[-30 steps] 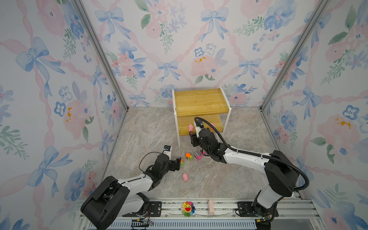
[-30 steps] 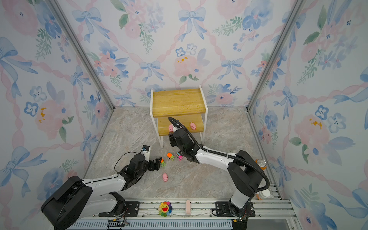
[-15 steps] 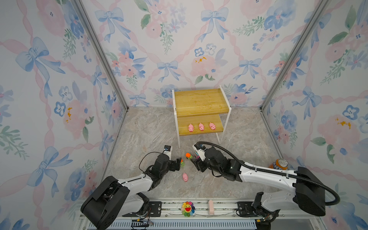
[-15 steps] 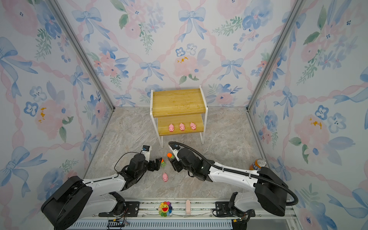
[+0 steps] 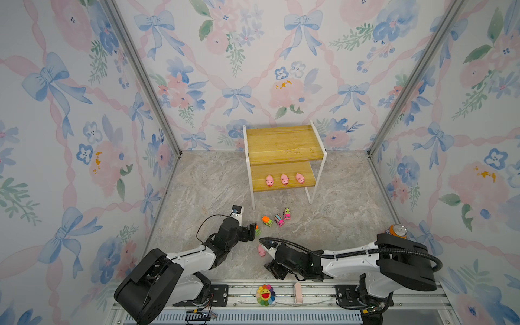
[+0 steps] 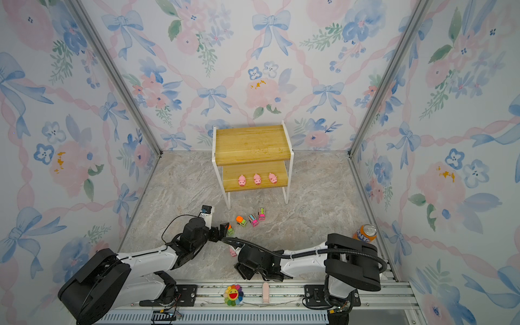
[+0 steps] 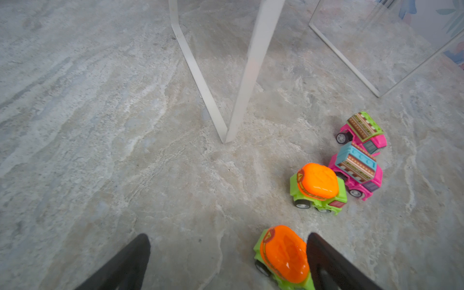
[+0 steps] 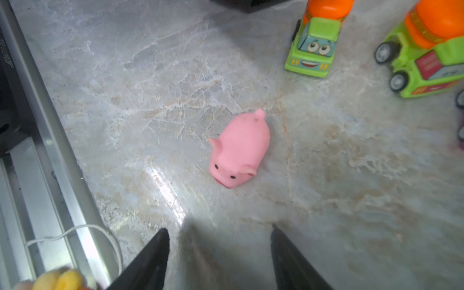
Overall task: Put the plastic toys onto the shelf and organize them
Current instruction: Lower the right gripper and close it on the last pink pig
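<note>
Now: pig (image 8: 238, 150) on floor (image 8: 125, 75) near front rail (image 8: 50, 130), well apart from shelf (image 5: 284, 140). Right gripper (image 8: 218, 227) open, empty, just short of it. Looks light, soft, squashy; pinch across flanks gently.

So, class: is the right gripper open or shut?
Open: the right gripper shows fingertips apart, nothing between them; the pink pig lies ahead.

The left arm (image 5: 188, 257) and right arm (image 5: 349, 260) were built of white links and black joints; a ribbed black hose (image 5: 278, 239) was routed along the right.
</note>
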Tool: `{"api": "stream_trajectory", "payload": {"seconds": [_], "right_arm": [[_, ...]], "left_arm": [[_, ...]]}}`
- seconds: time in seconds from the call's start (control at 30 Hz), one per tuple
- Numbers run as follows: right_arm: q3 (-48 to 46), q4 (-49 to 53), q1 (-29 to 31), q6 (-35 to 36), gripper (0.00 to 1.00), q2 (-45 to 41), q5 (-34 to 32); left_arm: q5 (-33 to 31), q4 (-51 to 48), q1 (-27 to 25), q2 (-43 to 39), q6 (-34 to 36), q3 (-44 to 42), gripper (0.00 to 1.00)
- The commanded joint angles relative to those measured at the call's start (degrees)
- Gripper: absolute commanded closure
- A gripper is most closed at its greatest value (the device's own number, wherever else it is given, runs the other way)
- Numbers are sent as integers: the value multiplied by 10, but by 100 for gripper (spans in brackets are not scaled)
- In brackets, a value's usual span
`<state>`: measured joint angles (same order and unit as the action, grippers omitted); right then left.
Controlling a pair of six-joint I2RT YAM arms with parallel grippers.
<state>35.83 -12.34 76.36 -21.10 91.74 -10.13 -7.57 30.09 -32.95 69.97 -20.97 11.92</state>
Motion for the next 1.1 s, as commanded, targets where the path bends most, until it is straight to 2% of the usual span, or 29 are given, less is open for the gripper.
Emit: {"api": "stream_trajectory", "payload": {"seconds": [0.0,0.4,0.63,0.93,1.07], "right_arm": [[18,-39,7,-24,33,25,-28],[9,-93,-6,-40,37,78,-68],[-19,-141,-14,-41,48,89,-73],[-26,-188,-27,-38,54,111,-59],[-28,-188,-33,-36,62,109,-58]], "left_arm": [[5,-5,3,-4,7,-2,2],[2,-4,3,2,6,1,2],[0,-4,4,4,6,1,2],[-1,-4,4,7,6,2,2],[-1,-3,4,8,7,3,2]]}}
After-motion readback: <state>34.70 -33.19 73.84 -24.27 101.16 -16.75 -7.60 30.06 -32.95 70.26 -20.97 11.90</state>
